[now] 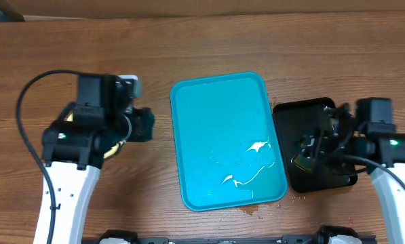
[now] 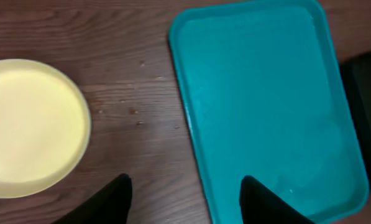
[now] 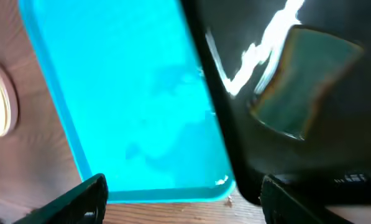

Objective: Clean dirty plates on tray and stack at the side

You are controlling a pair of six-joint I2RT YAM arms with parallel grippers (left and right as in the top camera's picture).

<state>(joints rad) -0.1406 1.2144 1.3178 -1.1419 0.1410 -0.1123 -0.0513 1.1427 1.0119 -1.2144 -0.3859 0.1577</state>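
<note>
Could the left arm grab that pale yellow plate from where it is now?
Probably yes: the plate lies bare on the table beside the arm's open fingers, nothing on top or between, and the blue tray sits clear to the other side.

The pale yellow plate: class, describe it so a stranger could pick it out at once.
Start at the wooden table, then the bright blue tray at its middle. Left of that tray, on bare wood, lies the pale yellow plate: round and yellow, unlike the rectangular tray.
</note>
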